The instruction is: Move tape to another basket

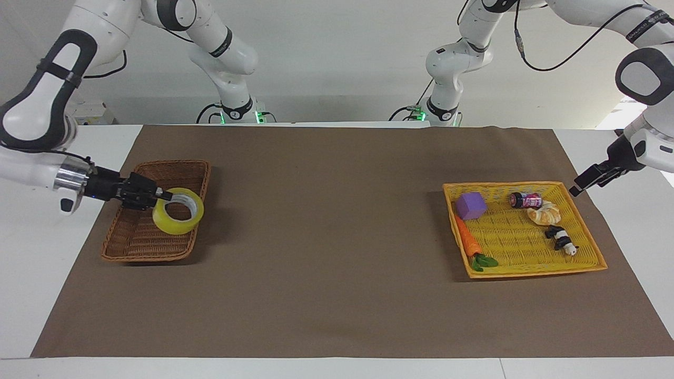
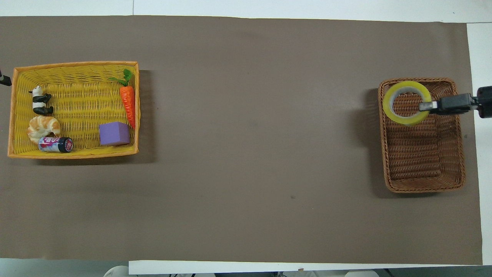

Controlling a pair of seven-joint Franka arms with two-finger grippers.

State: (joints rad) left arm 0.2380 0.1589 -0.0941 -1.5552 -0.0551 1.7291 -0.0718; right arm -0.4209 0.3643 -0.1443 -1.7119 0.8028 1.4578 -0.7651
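Note:
The yellow tape roll (image 1: 169, 225) (image 2: 389, 110) hangs in the air over the brown wicker basket (image 1: 142, 257) (image 2: 423, 188), above the basket's corner toward the table's middle. My right gripper (image 1: 164, 196) (image 2: 426, 105) reaches in level from the right arm's end of the table and is shut on the roll's wall, one finger inside the ring. The basket holds nothing else. My left gripper (image 1: 580, 186) (image 2: 3, 80) waits in the air beside the yellow tray's corner at the left arm's end.
The flat yellow mesh tray (image 1: 505, 184) (image 2: 73, 64) holds a purple cube (image 1: 470, 205) (image 2: 113, 133), a carrot (image 1: 467, 239) (image 2: 128, 100), a small can (image 1: 525, 200), a croissant (image 1: 545, 213) and a panda figure (image 1: 561, 239). A brown mat covers the table.

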